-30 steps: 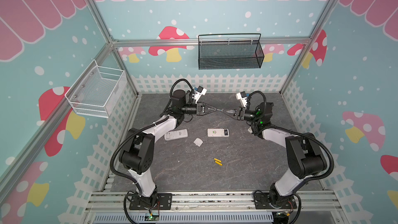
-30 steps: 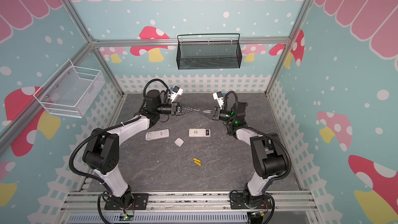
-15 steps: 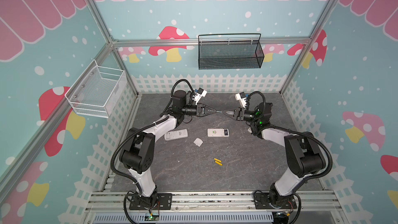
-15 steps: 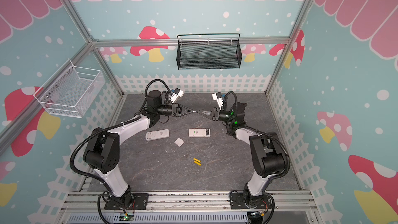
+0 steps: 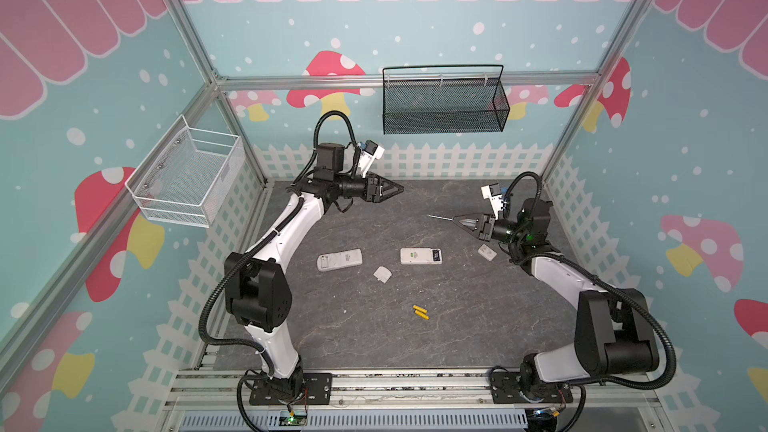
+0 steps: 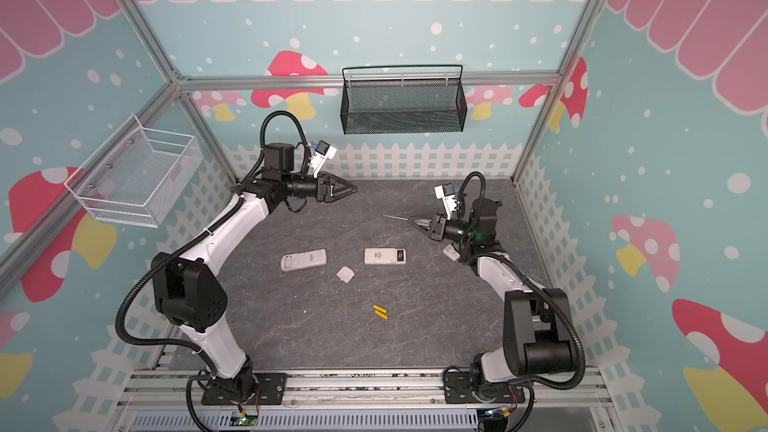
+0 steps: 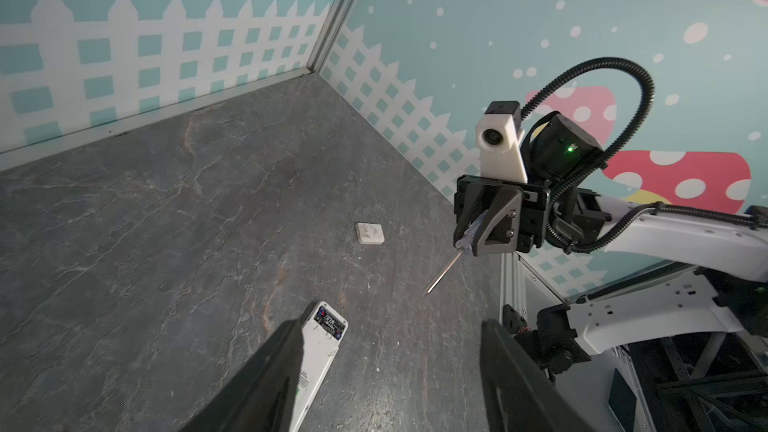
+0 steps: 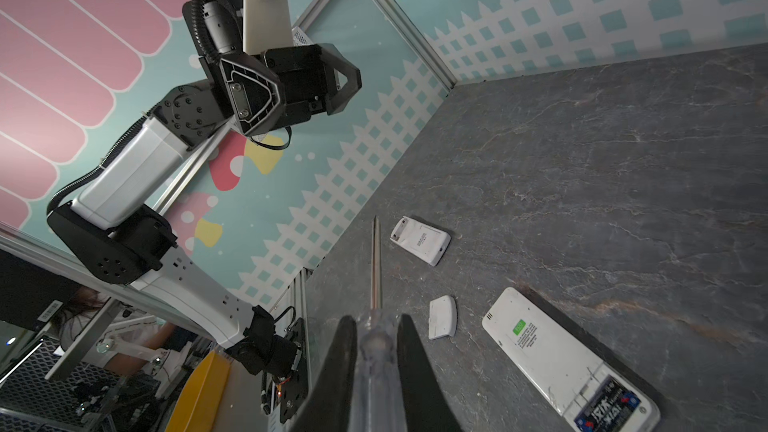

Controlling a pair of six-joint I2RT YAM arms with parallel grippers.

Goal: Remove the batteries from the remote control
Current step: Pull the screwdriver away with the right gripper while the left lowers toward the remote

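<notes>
Right fingers [image 8: 338, 367] grip screwdriver [image 8: 376, 268]; only top views show yellow batteries [image 5: 420, 312].

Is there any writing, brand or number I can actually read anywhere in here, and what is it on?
No text here is legible enough to quote.
green sticker on one remote: the print on and under it is too blurred to read.
blue-and-red label in that remote's open end: blurred.
other remote: grey printed lines, too small to read.

Two remotes [image 5: 339, 260], two yellow batteries [image 5: 423, 315]
</notes>
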